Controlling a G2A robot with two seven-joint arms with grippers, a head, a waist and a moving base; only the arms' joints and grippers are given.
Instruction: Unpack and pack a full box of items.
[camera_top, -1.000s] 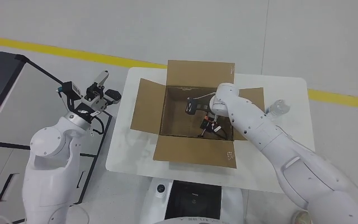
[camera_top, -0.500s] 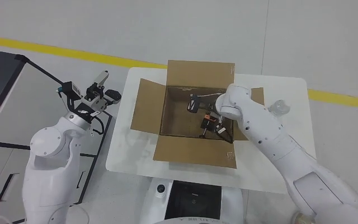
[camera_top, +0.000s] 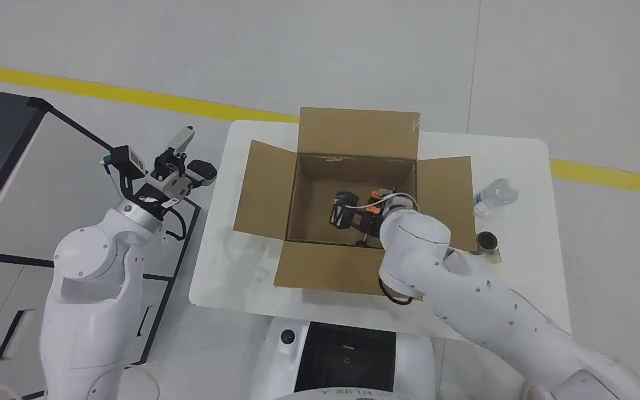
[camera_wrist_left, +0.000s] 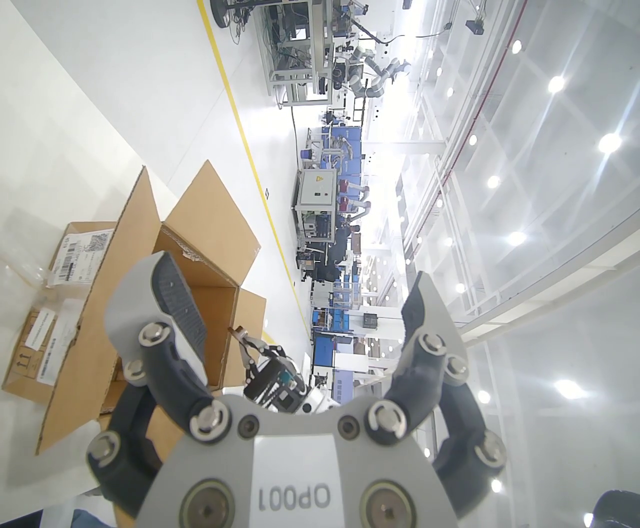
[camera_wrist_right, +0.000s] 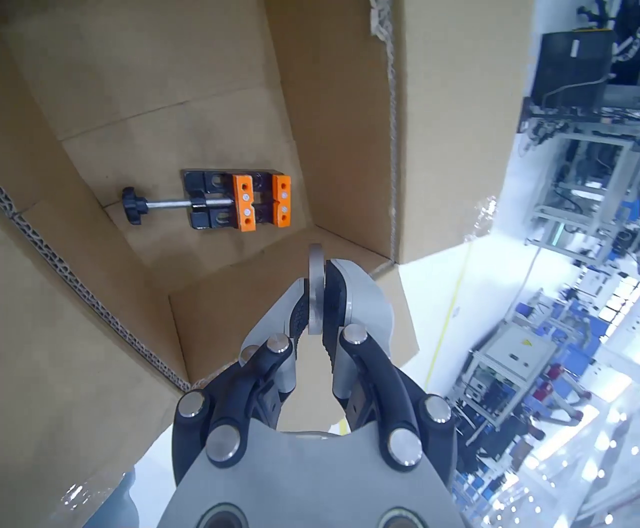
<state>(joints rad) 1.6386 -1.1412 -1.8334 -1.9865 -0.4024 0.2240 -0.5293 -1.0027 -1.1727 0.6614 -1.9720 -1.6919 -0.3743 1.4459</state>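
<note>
Your right gripper (camera_wrist_right: 320, 287) is pinching a thin metal disc (camera_wrist_right: 315, 257) edge-on, hovering over the open box (camera_wrist_right: 75, 325) near a corner. Inside, an orange-jawed vise (camera_wrist_right: 235, 200) is lying flat on the floor beside one wall. Your left gripper (camera_wrist_left: 292, 280) is hanging spread, off the edge of the table (camera_top: 520, 160), well apart from the box. A bottle (camera_top: 495, 193) is lying on the table, right of the box.

Item 1: flat grey piece (camera_wrist_right: 315, 265) in right pincer (camera_wrist_right: 318, 290), edge-on, lower part buried between pads; I cannot name it.
Item 2: box (camera_top: 357, 135) near wall, part hidden under right arm (camera_top: 450, 290).
Item 3: small round object (camera_top: 487, 243) on worktop (camera_top: 520, 160), too small to identify.
</note>
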